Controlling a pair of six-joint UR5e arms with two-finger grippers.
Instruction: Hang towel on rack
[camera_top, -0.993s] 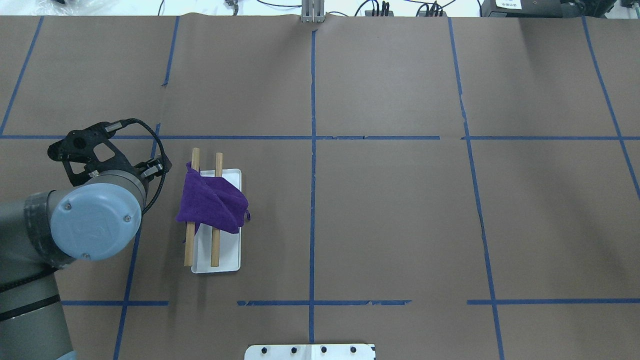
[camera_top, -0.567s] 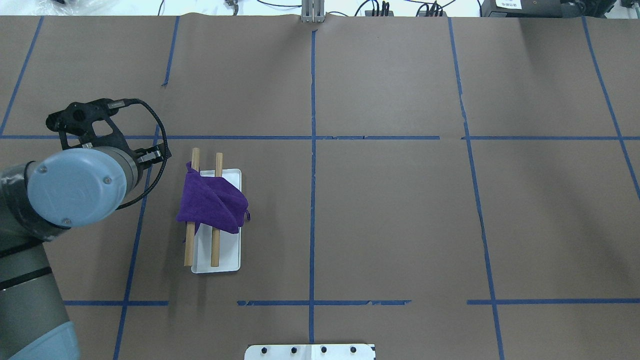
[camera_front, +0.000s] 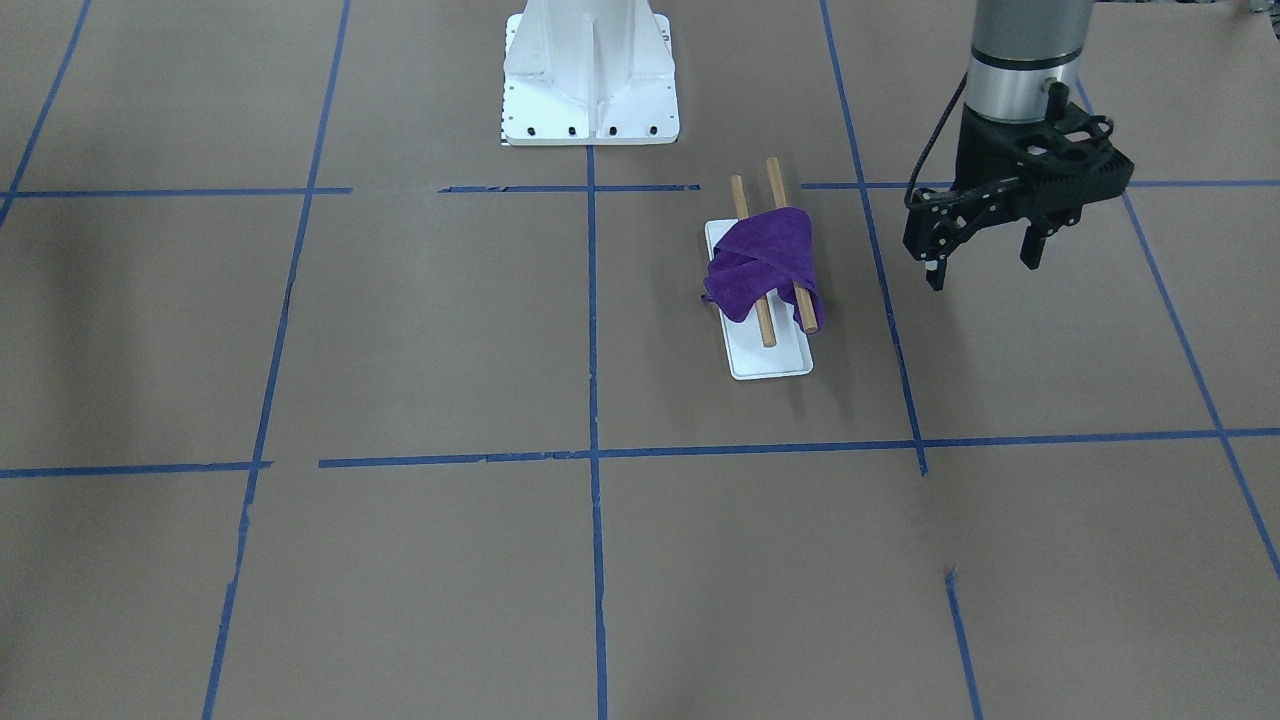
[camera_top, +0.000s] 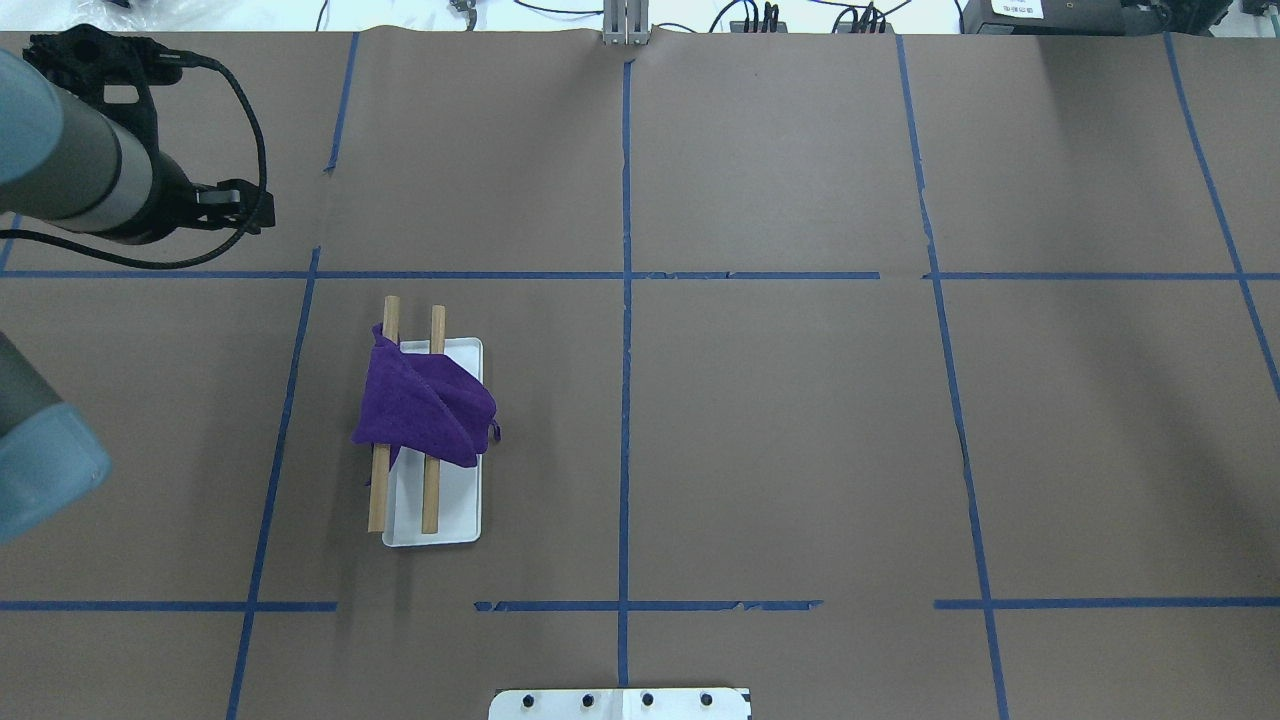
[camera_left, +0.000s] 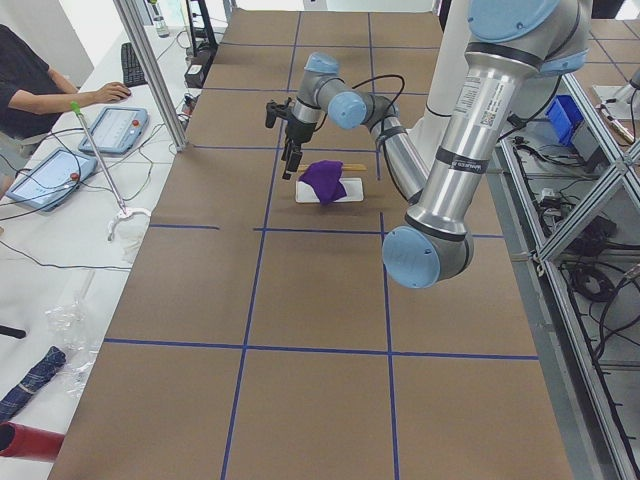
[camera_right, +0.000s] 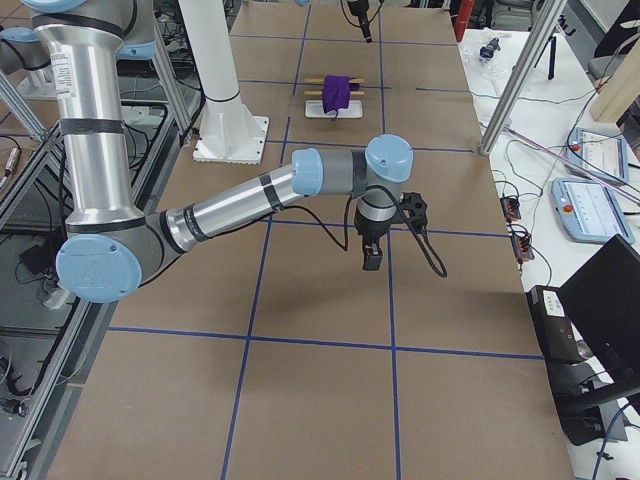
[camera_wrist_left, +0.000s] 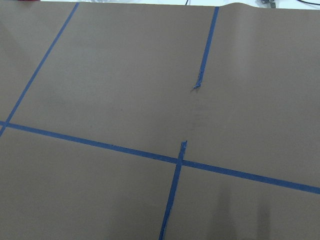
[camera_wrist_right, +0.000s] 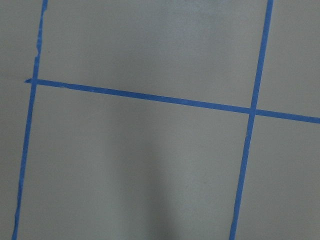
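A purple towel (camera_top: 425, 405) lies draped across both wooden dowels of the rack (camera_top: 460, 520), bunched toward their far end. It also shows in the front-facing view (camera_front: 765, 260), over the rack's white tray (camera_front: 770, 362). My left gripper (camera_front: 983, 268) is open and empty. It hangs above the table to the rack's left, well apart from it. In the overhead view the left wrist (camera_top: 90, 60) is at the far left corner. My right gripper (camera_right: 370, 255) shows only in the exterior right view, far from the rack over bare table. I cannot tell whether it is open or shut.
The white bolted robot pedestal (camera_front: 590, 70) stands at the table's robot-side edge. Blue tape lines (camera_top: 625, 300) cross the brown table cover. An operator (camera_left: 30, 85) sits beside the table with tablets.
My left arm has pulled away from the rack, toward the table's far left corner. The towel and rack have not moved.
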